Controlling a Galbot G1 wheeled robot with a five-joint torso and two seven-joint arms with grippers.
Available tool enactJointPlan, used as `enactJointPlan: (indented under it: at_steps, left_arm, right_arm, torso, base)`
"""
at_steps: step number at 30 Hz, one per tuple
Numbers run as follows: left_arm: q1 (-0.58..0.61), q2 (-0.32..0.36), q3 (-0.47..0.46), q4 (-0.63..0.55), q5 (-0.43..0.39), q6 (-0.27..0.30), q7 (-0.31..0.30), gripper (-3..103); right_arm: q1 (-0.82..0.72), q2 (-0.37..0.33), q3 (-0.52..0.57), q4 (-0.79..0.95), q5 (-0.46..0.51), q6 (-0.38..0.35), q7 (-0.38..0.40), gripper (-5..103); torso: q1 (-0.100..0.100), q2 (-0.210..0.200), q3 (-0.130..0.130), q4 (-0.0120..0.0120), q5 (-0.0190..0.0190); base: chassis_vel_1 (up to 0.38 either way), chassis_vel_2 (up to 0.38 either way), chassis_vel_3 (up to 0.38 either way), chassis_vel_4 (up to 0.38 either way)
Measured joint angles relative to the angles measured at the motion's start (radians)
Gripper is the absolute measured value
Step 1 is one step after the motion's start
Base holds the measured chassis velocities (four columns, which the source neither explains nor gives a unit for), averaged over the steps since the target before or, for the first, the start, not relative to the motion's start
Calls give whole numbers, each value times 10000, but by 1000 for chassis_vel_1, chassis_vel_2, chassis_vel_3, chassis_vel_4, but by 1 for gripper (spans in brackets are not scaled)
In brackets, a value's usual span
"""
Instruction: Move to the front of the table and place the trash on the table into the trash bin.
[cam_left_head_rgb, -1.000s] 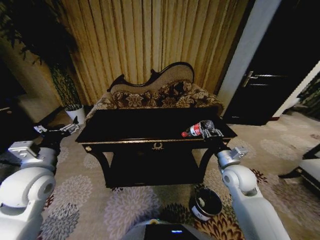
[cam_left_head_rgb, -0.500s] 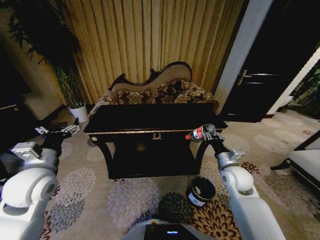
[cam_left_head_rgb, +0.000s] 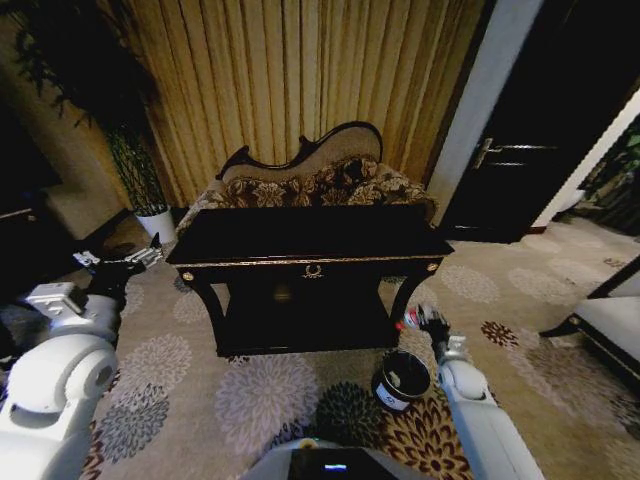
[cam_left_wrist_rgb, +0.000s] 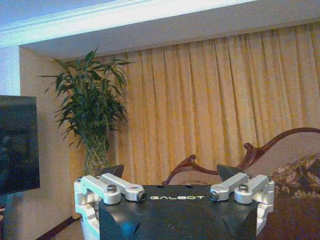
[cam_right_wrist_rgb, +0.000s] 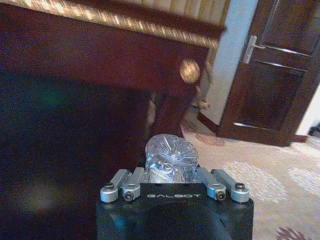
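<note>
My right gripper (cam_left_head_rgb: 427, 320) is shut on the clear plastic bottle (cam_left_head_rgb: 411, 321) with the red label, low beside the table's front right leg. They hang just above and behind the black trash bin (cam_left_head_rgb: 400, 380) on the carpet. In the right wrist view the bottle's clear base (cam_right_wrist_rgb: 169, 154) sits clamped between the fingers, below the table's gold-trimmed edge (cam_right_wrist_rgb: 100, 14). The long black table (cam_left_head_rgb: 310, 243) stands ahead of me. My left gripper (cam_left_head_rgb: 143, 258) is parked open off the table's left end, and the left wrist view shows my left gripper (cam_left_wrist_rgb: 170, 174) with nothing in it.
A carved floral sofa (cam_left_head_rgb: 315, 185) stands behind the table against gold curtains. A tall plant in a white pot (cam_left_head_rgb: 155, 222) is at the left. A dark door (cam_left_head_rgb: 520, 150) is at the right, and a seat edge (cam_left_head_rgb: 610, 325) at far right. Patterned carpet lies around the bin.
My right arm has come down with the bottle from the table's right end to just above the bin. The left arm has stayed put.
</note>
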Motion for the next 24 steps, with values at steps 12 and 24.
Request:
enactJointPlan:
  at_steps: [12,24]
  left_arm:
    - [194,218,-330,5,-51,-190,70,100]
    - [174,350,-335,62,-107,-233,110,100]
  right_arm:
    - [1051,115,-56,-3789,-604,1885,1,33]
    - [895,343,53,-3410,-540,1985,1,50]
  torso:
    - [1,-1,0,2,-1]
    - [0,0,1,1,-1]
  base:
    - [0,0,0,0]
    - [0,0,0,0]
